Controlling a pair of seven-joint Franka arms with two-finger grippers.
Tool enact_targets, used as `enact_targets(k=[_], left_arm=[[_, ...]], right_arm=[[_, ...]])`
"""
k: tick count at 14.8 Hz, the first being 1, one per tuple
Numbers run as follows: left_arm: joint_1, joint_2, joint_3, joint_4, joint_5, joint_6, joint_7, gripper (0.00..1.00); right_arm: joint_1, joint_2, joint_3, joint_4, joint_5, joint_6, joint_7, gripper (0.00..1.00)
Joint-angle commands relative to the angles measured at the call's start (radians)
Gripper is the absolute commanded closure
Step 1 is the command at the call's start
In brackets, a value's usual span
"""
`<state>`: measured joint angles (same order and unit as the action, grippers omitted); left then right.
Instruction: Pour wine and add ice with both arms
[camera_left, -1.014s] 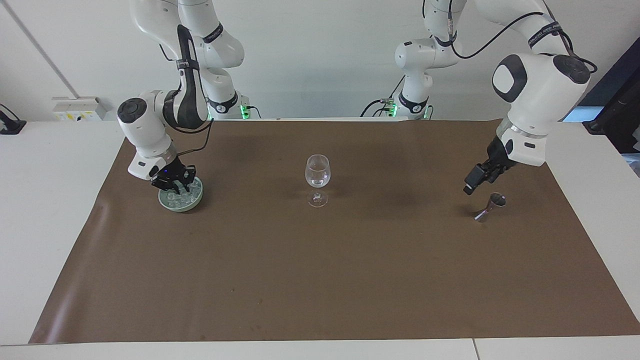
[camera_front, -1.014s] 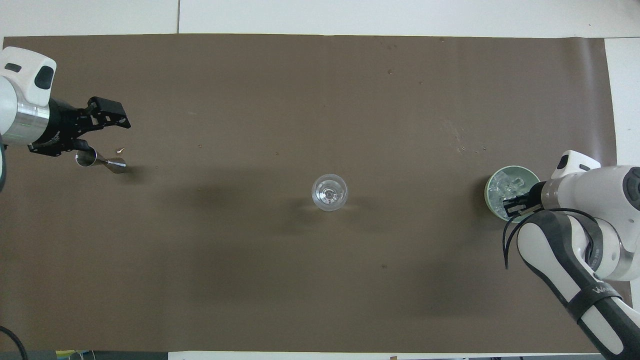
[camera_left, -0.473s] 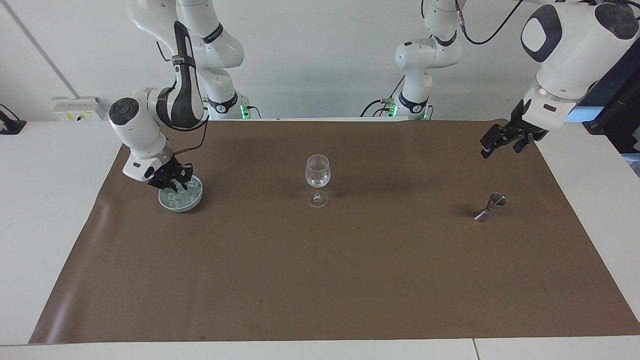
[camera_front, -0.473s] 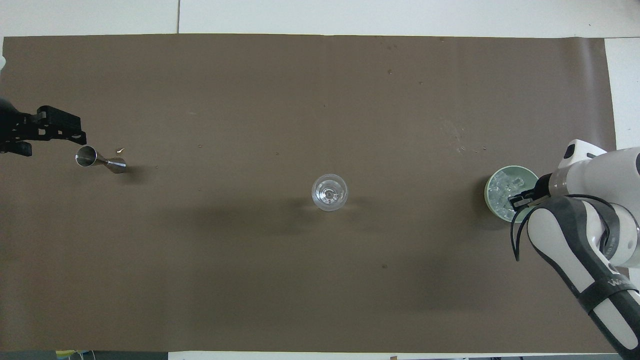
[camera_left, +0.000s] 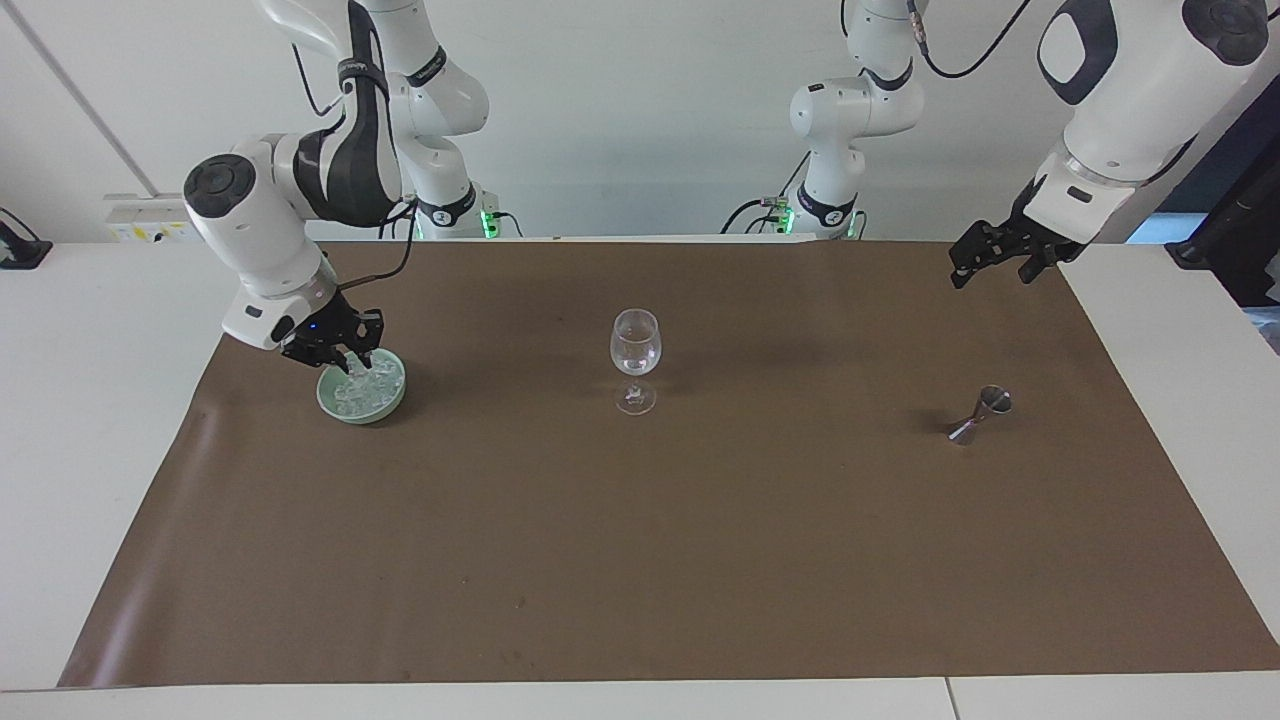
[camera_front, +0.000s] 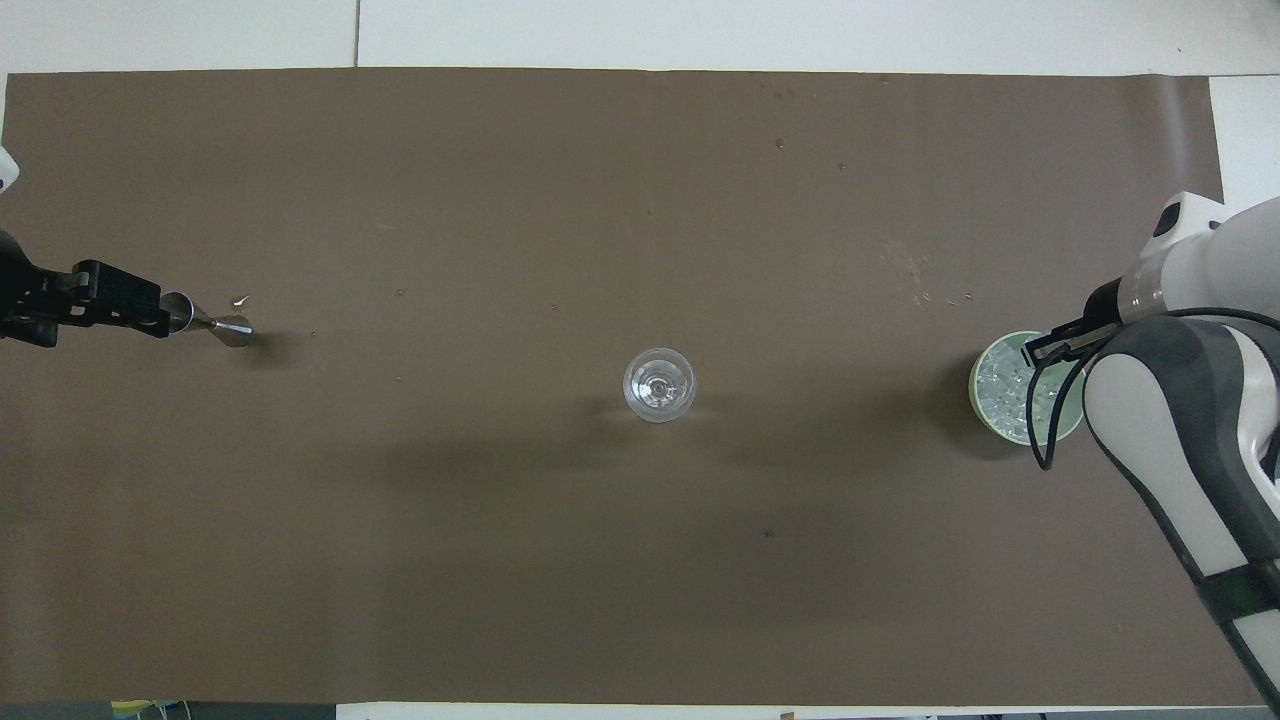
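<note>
Directly under right pincer (camera_left: 345, 362): ice (camera_left: 362, 395).

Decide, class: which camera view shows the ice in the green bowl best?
The facing view: the ice shows as a heap in the green bowl, with the shut right gripper just above it. In the overhead view the right arm and its cable cover part of the bowl, so less ice shows.

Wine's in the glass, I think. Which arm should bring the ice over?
The right arm, most likely. The right gripper hangs just over the green bowl of ice, shut on a piece of ice as far as the facing view shows. The left gripper is open, raised, nearer the jigger than the wine glass.
</note>
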<state>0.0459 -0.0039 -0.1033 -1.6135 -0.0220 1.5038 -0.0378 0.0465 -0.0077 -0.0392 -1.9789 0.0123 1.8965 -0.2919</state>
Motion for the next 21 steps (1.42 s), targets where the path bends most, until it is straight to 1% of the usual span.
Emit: enact_targets(k=[1,5,7,8,10,11,12,14,15,17,19,21], left_arm=[[-0.008,-0.031,0.004,-0.039,0.017,0.009,0.016,0.0],[-0.008,-0.03,0.004,-0.037,0.022,0.019,0.013,0.0],[-0.008,-0.027,0.004,-0.039,0.025,0.056,0.015,0.0],[-0.004,-0.025,0.005,-0.036,0.025,0.062,0.015,0.0],[-0.001,-0.025,0.004,-0.037,0.025,0.065,0.019,0.0],[-0.004,-0.025,0.004,-0.037,0.025,0.065,0.022,0.0],[-0.004,-0.025,0.004,-0.039,0.025,0.065,0.027,0.0],[-0.006,-0.025,0.004,-0.037,0.025,0.065,0.032,0.0],[-0.006,-0.025,0.004,-0.036,0.025,0.067,0.03,0.0],[-0.006,-0.025,0.002,-0.035,0.024,0.067,0.018,0.0],[-0.004,-0.025,0.002,-0.036,0.023,0.065,0.018,0.0],[0.005,-0.025,0.004,-0.036,0.023,0.064,0.019,0.0]], right_arm=[[0.099,0.012,0.002,0.15,0.0,-0.132,0.159,1.0],[0.268,0.025,0.002,0.32,0.005,-0.243,0.403,1.0],[0.334,0.054,0.005,0.386,0.014,-0.26,0.526,1.0],[0.366,0.061,0.007,0.4,0.017,-0.249,0.58,1.0],[0.421,0.066,0.009,0.402,0.021,-0.206,0.687,0.99],[0.447,0.078,0.009,0.403,0.049,-0.185,0.729,0.99],[0.467,0.1,0.01,0.405,0.061,-0.159,0.769,0.99],[0.56,0.144,0.01,0.405,0.048,-0.09,0.885,0.99],[0.584,0.17,0.01,0.405,0.047,-0.059,0.914,0.99],[0.589,0.186,0.01,0.394,0.047,-0.03,0.916,0.99],[0.595,0.183,0.01,0.381,0.047,-0.028,0.916,0.99],[0.595,0.163,0.01,0.312,0.047,0.021,0.916,0.98]])
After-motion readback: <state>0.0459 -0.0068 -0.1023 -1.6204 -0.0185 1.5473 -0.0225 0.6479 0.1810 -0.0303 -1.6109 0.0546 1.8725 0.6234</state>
